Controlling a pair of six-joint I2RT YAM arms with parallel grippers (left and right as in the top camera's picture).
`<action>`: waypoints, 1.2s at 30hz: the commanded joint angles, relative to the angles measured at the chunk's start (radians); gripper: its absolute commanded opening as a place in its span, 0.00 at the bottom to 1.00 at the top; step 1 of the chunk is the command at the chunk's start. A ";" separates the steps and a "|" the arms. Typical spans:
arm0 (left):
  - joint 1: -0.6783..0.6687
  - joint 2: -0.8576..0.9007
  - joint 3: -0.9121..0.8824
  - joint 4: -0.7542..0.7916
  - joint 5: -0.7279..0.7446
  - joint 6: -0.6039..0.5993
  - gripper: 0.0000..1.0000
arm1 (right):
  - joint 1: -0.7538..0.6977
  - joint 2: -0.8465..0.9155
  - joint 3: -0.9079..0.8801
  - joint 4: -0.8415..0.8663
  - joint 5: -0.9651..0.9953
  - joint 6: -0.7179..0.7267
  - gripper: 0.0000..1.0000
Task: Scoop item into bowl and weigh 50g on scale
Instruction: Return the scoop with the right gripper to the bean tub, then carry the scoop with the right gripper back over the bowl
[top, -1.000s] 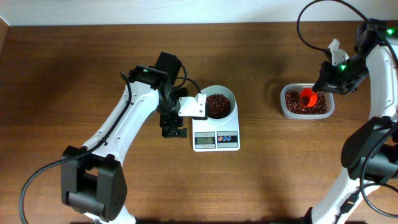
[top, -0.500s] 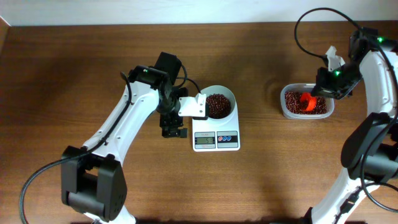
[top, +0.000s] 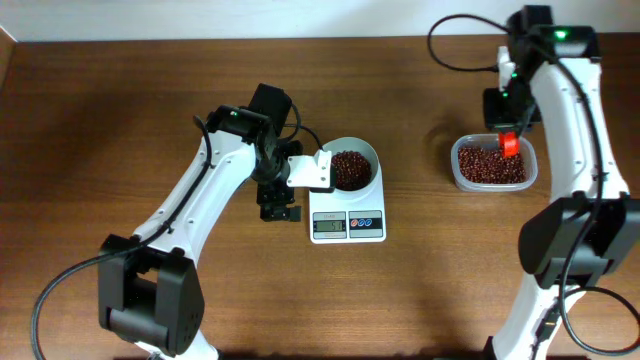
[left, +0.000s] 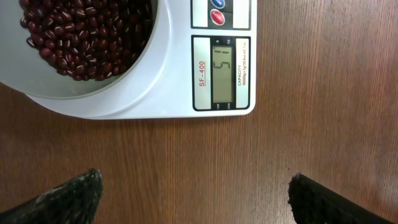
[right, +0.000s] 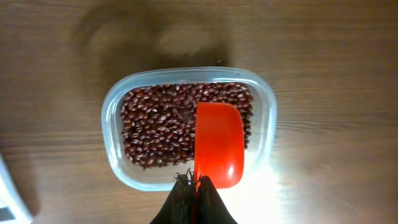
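Most of the work looks done. The bowl (left: 158, 68) sits on the scale (left: 180, 106) near the middle of the table (top: 120, 100), and a good layer of beans (left: 81, 37) covers its bottom. The display (left: 224, 71) is lit. Its figures may start with a five, but they lie sideways and too faint to read surely.

The left gripper (left: 194, 183) hangs just off the scale's left side, its jaws spread wide and holding nothing. The right gripper (right: 196, 196) is clenched on the handle of the orange scoop (right: 219, 146). It holds the scoop over the tub (right: 112, 112) of spare beans toward the table's right edge, and the scoop looks empty.

What is left is judged to be small. The reading has to be checked against fifty grams, and a few beans added or taken out if it is off.
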 joint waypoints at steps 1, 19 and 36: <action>0.003 0.008 -0.007 -0.004 0.018 0.011 0.99 | 0.029 -0.004 0.015 -0.003 0.169 0.048 0.04; 0.003 0.008 -0.007 -0.003 0.018 0.011 0.99 | 0.142 -0.004 0.015 0.116 -0.877 -0.345 0.04; 0.003 0.008 -0.007 -0.004 0.018 0.012 0.99 | 0.349 0.000 -0.110 0.245 -0.549 -0.444 0.04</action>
